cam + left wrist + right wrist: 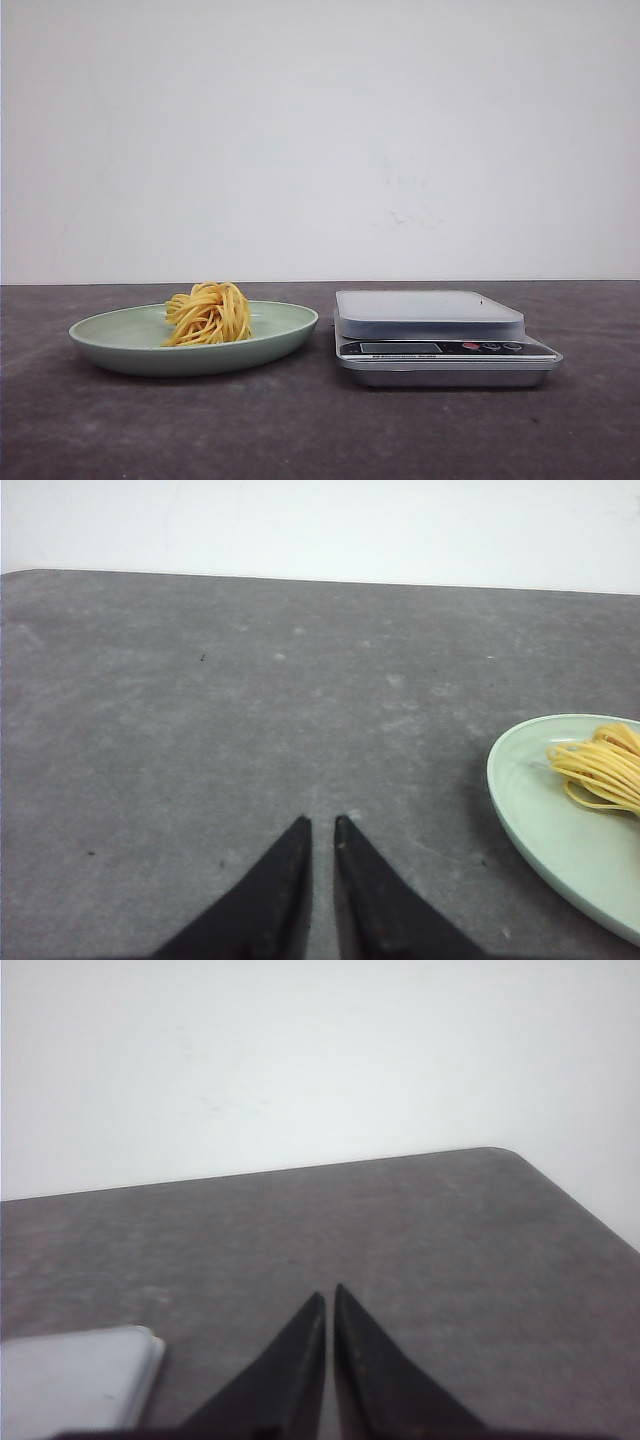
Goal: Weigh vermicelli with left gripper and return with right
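The vermicelli (209, 314) is a small nest of yellow strands lying on a pale green plate (115, 330) at the table's left; the left wrist view also catches the vermicelli (603, 765) on the plate (545, 810). A silver kitchen scale (430, 315) stands just right of the plate, its platform bare. My left gripper (322, 822) hovers over bare table apart from the plate, its fingers nearly together with nothing between them. My right gripper (329, 1292) is likewise shut and empty, beside a corner of the scale (75, 1375). Neither arm shows in the front view.
The dark grey table (320, 430) ends at a white wall behind. In the right wrist view the table's rounded far corner (505, 1155) and side edge lie close by.
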